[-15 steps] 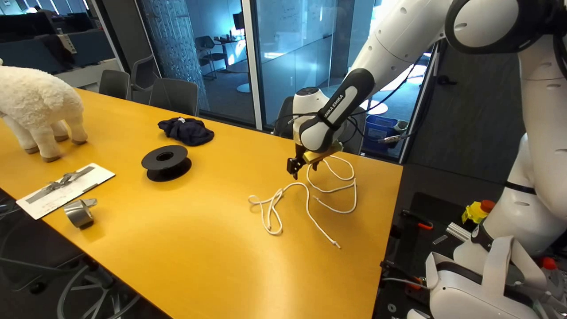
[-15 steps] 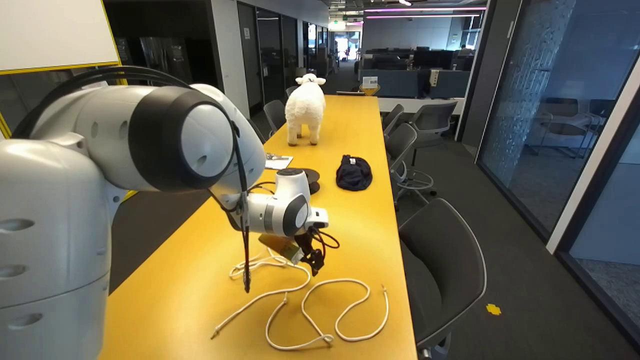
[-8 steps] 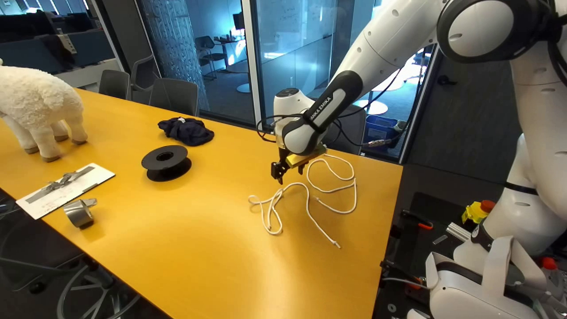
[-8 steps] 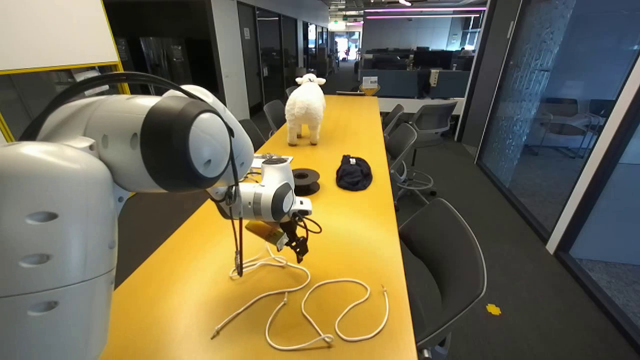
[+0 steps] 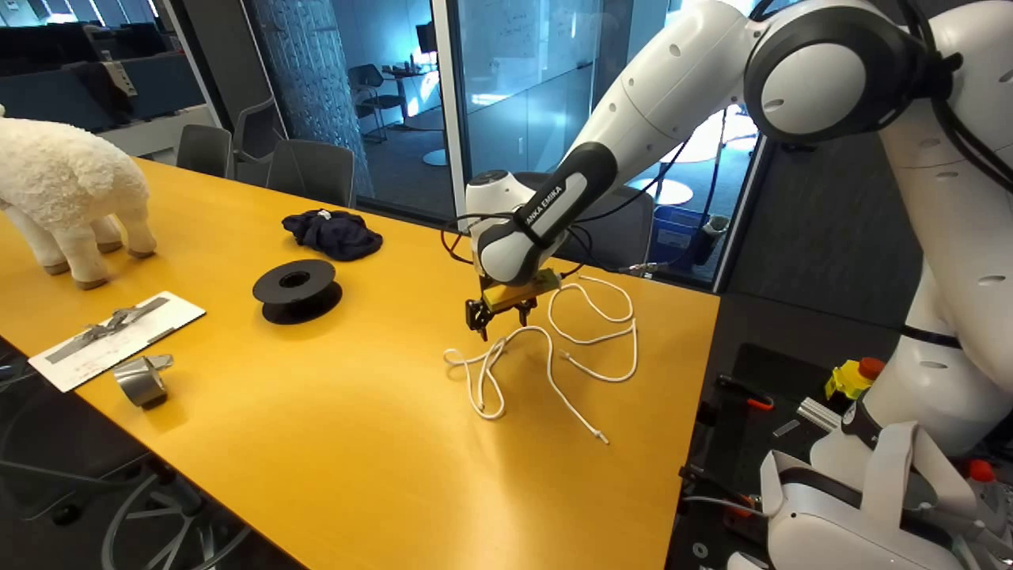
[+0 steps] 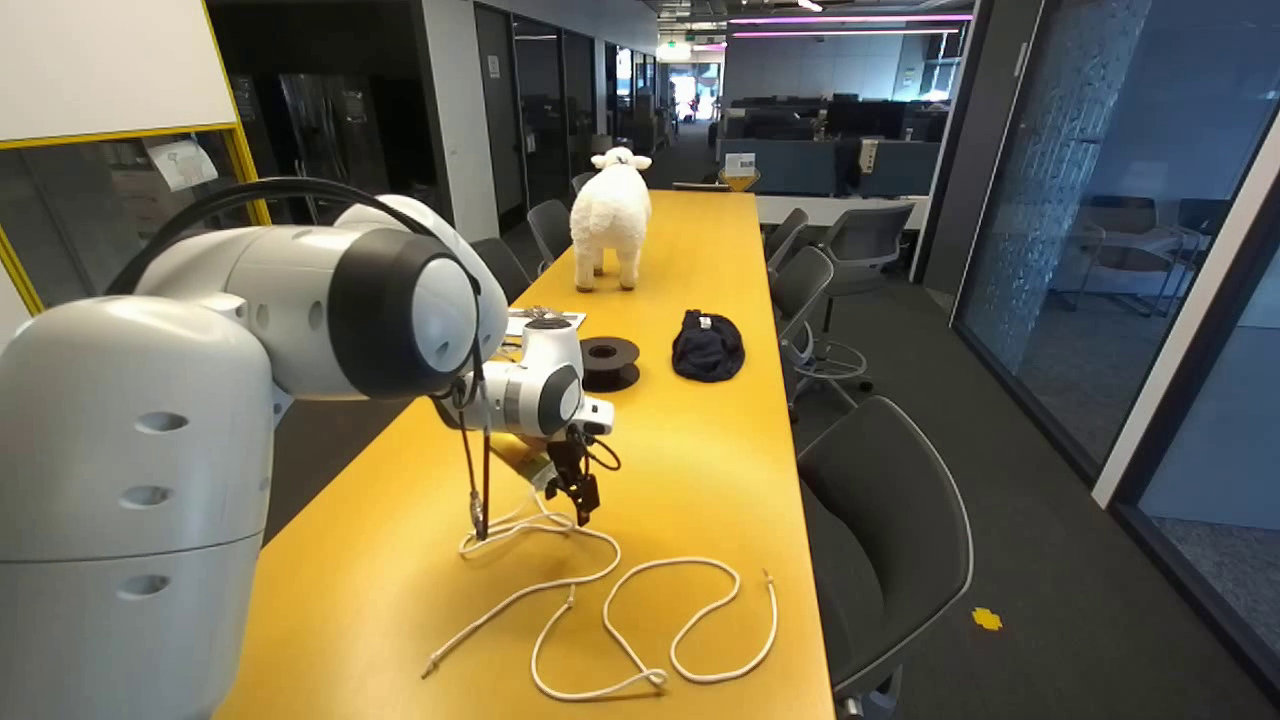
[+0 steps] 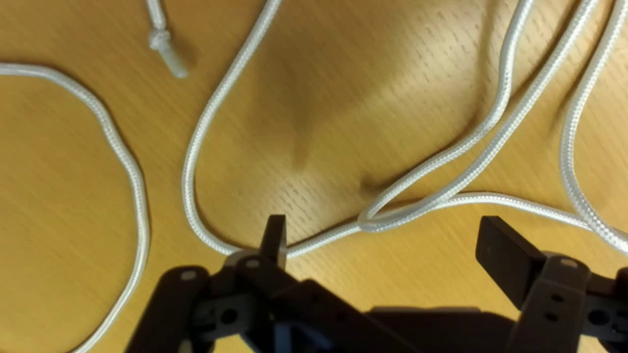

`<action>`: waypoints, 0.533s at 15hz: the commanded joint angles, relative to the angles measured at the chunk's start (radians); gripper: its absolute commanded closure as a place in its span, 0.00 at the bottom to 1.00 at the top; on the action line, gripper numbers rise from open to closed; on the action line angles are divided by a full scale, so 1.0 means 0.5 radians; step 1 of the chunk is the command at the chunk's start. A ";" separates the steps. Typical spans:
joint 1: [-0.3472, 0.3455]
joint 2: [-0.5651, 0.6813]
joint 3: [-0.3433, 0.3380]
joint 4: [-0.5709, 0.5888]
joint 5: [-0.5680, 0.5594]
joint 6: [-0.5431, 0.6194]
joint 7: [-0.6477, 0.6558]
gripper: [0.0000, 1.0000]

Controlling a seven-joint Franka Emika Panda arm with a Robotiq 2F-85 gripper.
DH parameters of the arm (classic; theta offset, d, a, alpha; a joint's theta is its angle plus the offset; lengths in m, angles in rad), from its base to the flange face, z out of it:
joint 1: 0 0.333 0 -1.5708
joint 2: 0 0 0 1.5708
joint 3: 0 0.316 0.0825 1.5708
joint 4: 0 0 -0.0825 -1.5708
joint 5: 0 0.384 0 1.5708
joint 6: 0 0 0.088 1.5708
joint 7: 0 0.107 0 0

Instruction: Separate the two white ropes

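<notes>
Nearest in an exterior view, at 9 o'clock, the arm [image 6: 280,290] rises to an elbow (lower than a second earlier) and slopes down to a bent wrist; its lettering, as far as it shows, reads "ANKA EMIKA". Beyond, on the yellow counter [image 6: 690,470], lie the two white ropes [image 7: 188,181], just beside each other and unchanged over that second: in the wrist view, the winding rope [image 7: 141,211] occupies 9 o'clock and the looped rope [image 7: 424,206] reaches 2 o'clock. In an exterior view, the tool [image 5: 504,330], fingers spread wide, points downward above a fold of the looped rope, having travelled towards 8 o'clock, away from the winding rope. Farther off in an exterior view, from the tool, are a black spool [image 6: 612,370] at 12 o'clock, a navy cloth [image 6: 707,352] at 1 o'clock (its tag too small to read), a white card [image 5: 130,340] bearing illegible marks and, farthest, a white sheep figure [image 6: 612,215] at 12 o'clock.
</notes>
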State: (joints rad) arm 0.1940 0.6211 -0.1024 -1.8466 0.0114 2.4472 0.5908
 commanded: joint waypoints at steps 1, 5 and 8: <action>0.024 0.079 0.014 0.132 0.109 -0.110 0.225 0.00; 0.005 0.118 0.051 0.153 0.250 -0.095 0.433 0.00; -0.004 0.146 0.056 0.162 0.298 -0.067 0.543 0.00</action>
State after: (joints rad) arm 0.2020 0.6688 -0.0838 -1.8063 0.1284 2.4204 0.8017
